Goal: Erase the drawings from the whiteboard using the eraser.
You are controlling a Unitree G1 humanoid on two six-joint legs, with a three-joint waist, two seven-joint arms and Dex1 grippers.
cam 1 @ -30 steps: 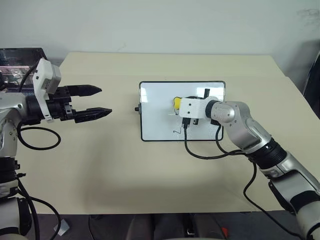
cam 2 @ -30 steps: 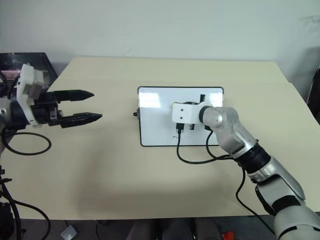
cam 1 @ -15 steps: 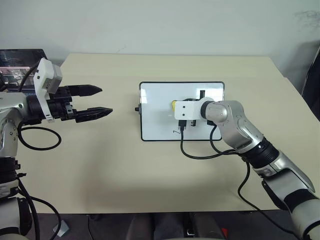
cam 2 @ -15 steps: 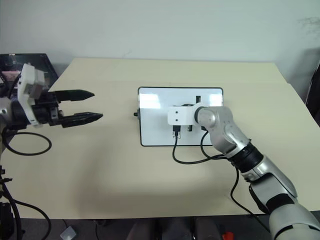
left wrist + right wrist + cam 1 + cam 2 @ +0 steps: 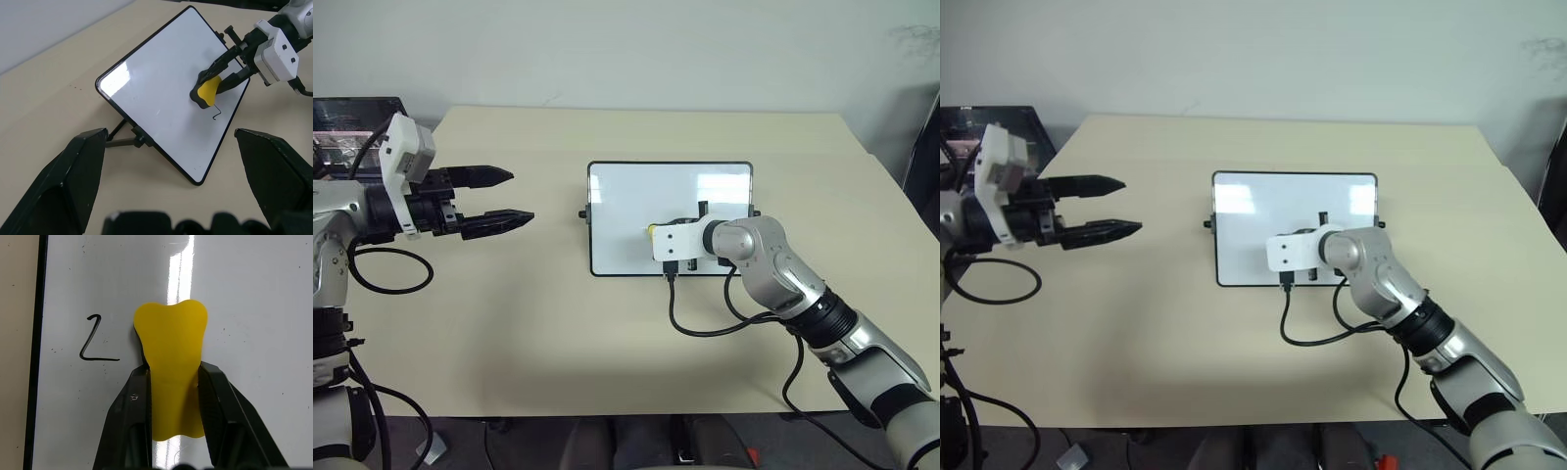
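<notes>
The right end effector (image 5: 173, 396) pinches the yellow eraser (image 5: 171, 357) on the whiteboard (image 5: 636, 196), beside a "2" drawing (image 5: 95, 339) at about six o'clock. The left end effector (image 5: 514, 196) hovers spread over the surface (image 5: 558, 333).

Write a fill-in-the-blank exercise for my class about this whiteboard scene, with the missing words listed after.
1. The right gripper is shut on the ____ eraser.
2. One mark on the whiteboard looks like the digit ____.
3. The left gripper, off the board, has its fingers ____.

Missing words: yellow; 2; open
</notes>
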